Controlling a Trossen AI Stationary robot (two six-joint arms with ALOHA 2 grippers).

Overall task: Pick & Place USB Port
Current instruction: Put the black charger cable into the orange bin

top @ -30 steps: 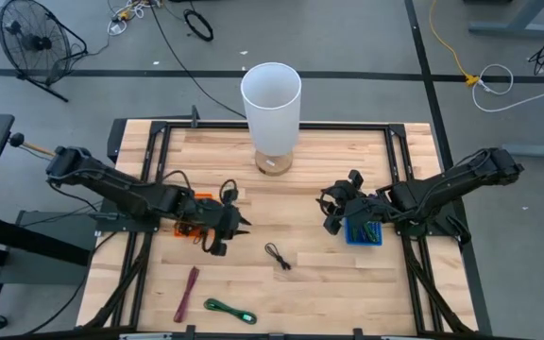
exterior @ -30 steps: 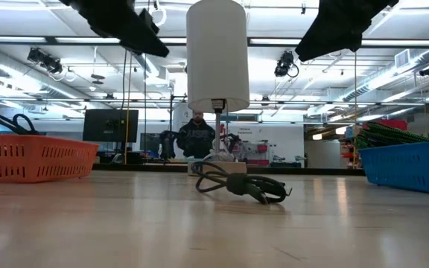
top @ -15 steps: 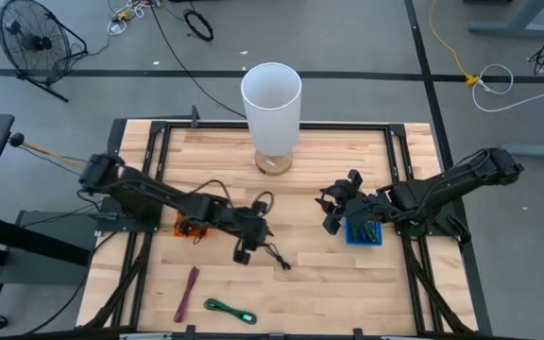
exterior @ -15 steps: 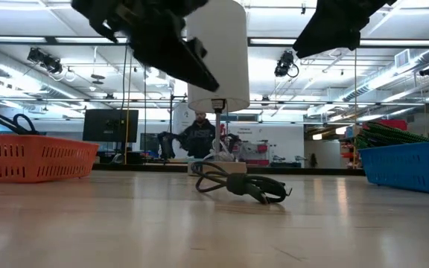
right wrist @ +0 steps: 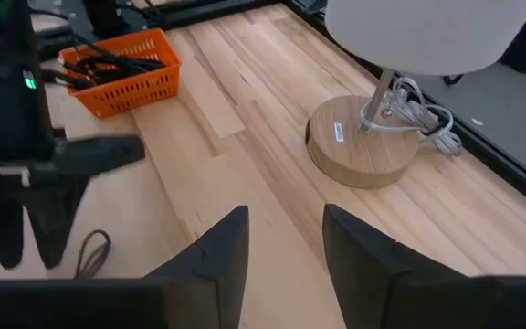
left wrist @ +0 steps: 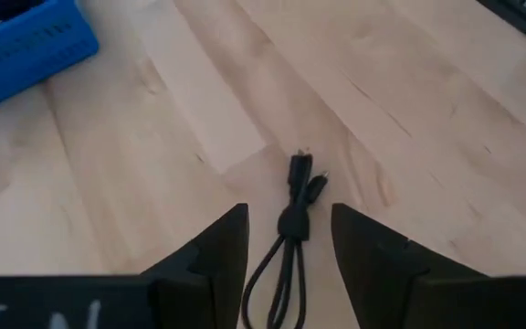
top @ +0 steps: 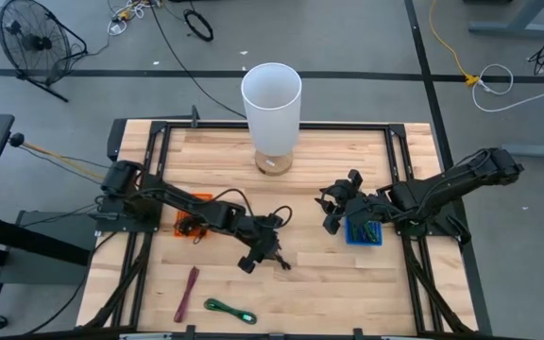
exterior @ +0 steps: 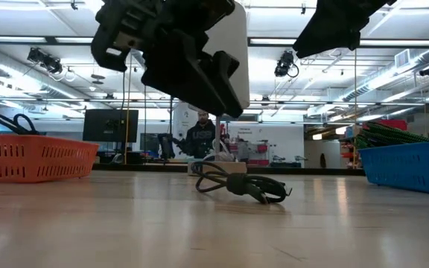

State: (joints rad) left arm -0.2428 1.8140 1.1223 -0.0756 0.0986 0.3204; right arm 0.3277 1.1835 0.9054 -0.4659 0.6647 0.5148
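A black USB cable lies coiled on the wooden table near its middle; it also shows in the low view and in the high view. My left gripper is open and hangs above the cable, one finger on either side of it in the left wrist view, well clear of it in the low view. It touches nothing. My right gripper is open and empty, above the table beside the blue basket.
A white lamp on a round wooden base stands at the far middle. An orange basket of cables sits at the left, under my left arm. A maroon strap and a green cable lie near the front edge.
My left gripper has swung from right of the orange basket toward the table's right and a little toward its near edge, coming lower, and now hangs over the black cable. The cable has not moved.
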